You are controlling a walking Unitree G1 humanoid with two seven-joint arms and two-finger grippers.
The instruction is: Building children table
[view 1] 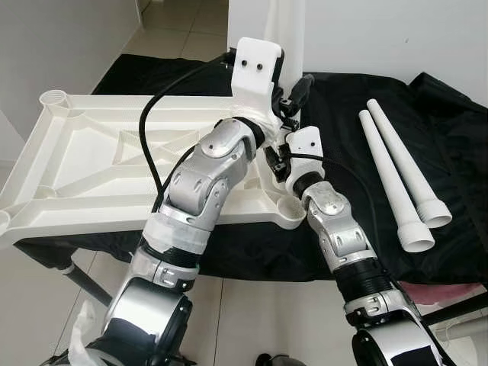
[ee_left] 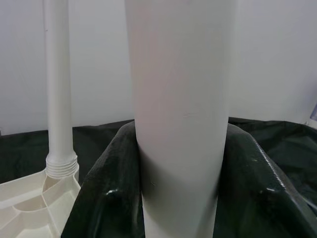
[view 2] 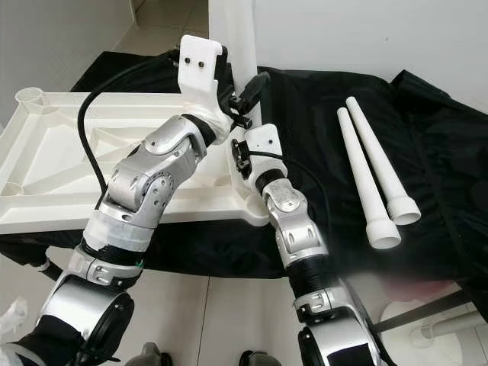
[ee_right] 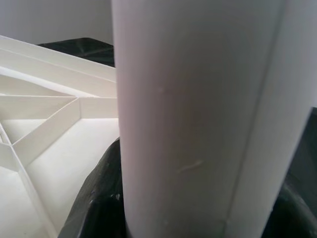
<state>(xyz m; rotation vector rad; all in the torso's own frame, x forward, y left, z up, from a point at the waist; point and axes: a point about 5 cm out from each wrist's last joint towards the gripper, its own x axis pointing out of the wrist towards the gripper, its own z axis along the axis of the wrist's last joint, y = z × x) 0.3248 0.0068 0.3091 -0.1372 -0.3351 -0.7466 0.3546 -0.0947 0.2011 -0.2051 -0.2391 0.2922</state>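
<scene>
Both grippers, left gripper and right gripper, clasp an upright white leg near the overturned tabletop's right side, two spare legs lying aside.

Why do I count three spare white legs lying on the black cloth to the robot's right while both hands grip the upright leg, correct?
Not quite: two spare legs lie on the black cloth, not three, as the left eye view shows. The rest holds: the left hand and right hand both grip the upright leg at the upside-down tabletop.
</scene>
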